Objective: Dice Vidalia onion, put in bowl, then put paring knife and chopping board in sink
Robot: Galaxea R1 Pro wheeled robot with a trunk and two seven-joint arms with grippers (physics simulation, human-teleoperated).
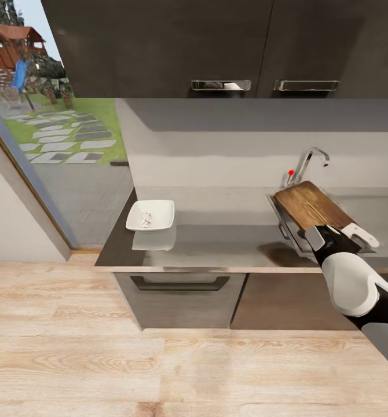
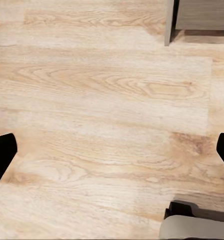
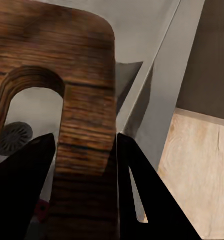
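My right gripper [image 1: 327, 231] is shut on the slot-handle end of the brown chopping board [image 1: 313, 207], holding it tilted over the sink [image 1: 285, 222] below the chrome tap [image 1: 310, 159]. In the right wrist view its dark fingers [image 3: 26, 170] clamp the board [image 3: 66, 55] beside the slot, with the sink's drain [image 3: 14, 137] showing through it. A small red patch [image 3: 40, 207] lies under the board; I cannot tell if it is the paring knife. The white square bowl [image 1: 151, 215] on the countertop [image 1: 217, 243] holds pale diced onion [image 1: 146, 219]. My left gripper [image 2: 112, 150] hangs open over the wooden floor.
Dark wall cabinets [image 1: 217, 46] hang above the counter, and grey base cabinets with a drawer handle [image 1: 179, 284] stand below it. A large window [image 1: 55, 133] onto a garden is at the left. Wooden flooring [image 1: 159, 365] stretches in front.
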